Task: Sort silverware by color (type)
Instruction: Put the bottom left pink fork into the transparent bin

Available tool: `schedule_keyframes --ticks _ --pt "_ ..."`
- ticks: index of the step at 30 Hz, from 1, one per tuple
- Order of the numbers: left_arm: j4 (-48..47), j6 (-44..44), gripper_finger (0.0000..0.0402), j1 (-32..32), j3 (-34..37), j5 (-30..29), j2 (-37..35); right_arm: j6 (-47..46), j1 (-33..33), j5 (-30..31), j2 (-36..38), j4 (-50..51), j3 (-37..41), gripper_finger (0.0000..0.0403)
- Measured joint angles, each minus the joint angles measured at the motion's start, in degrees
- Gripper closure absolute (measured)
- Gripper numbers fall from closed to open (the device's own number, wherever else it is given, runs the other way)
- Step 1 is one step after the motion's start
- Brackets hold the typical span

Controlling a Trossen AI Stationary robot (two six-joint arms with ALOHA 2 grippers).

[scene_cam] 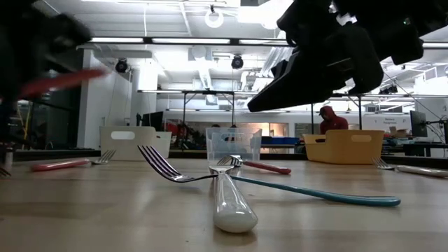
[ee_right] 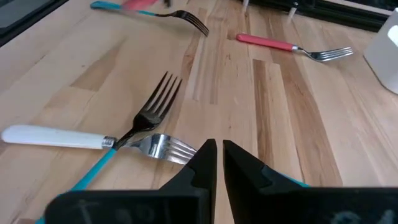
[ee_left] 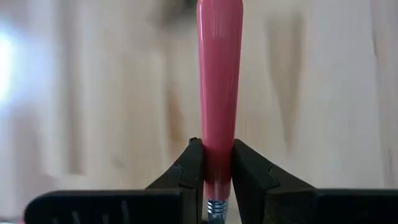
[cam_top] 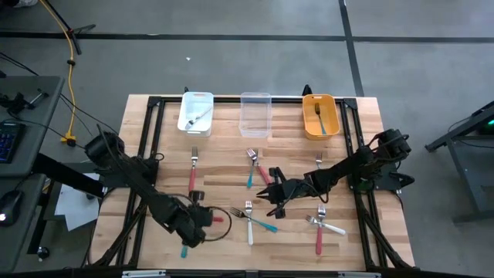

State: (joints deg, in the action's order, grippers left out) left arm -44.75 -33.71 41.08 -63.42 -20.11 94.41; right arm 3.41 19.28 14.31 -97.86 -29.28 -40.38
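Note:
My left gripper hangs over the table's near left part, shut on a red-pink-handled fork that shows blurred in the low view. A teal handle lies just below it. My right gripper hovers shut and empty over the table's middle, above a white-handled fork crossed by a teal fork. More forks lie flat: a red one, a teal and red pair, a red and white pair. My left gripper pinches the red-pink handle at its narrow end, just above the metal neck, between its two fingers. The fingers come steeply from above. The handle sticks out beyond the fingertips, and the fork is lifted clear of the table.
Three bins stand along the far edge: a white bin and an orange bin, each with a fork in it, and a clear bin between them. Bare wood lies between the bins and the forks. A person shows far behind the table.

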Motion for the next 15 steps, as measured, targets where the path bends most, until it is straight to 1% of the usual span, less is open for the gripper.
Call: schedule_keyframes --ticks 2,4,7,10,12,15 --pt "0.9 0.9 0.0357 -1.2 0.1 -4.2 -1.9 0.5 0.5 1.9 0.0 0.0 0.0 0.0382" --pt "4.1 2.7 0.0357 -2.8 1.4 -7.3 -4.2 0.6 0.7 3.3 0.0 0.0 0.0 0.0382" --pt "9.2 5.3 0.0357 -6.2 4.6 -11.3 -7.6 0.6 0.7 4.4 0.0 -0.1 0.0 0.0382" --pt "15.9 7.9 0.0357 -11.3 8.6 -14.7 -11.1 0.7 0.7 5.3 0.0 -0.1 0.0 0.0382" --pt "20.7 10.4 0.0357 -15.8 11.0 -14.9 -13.2 0.6 0.6 6.9 0.0 -0.1 0.0 0.0382" --pt "25.9 15.2 0.0357 -24.0 11.7 -12.3 -15.6 0.5 0.6 11.2 0.0 -0.3 0.0 0.0382"
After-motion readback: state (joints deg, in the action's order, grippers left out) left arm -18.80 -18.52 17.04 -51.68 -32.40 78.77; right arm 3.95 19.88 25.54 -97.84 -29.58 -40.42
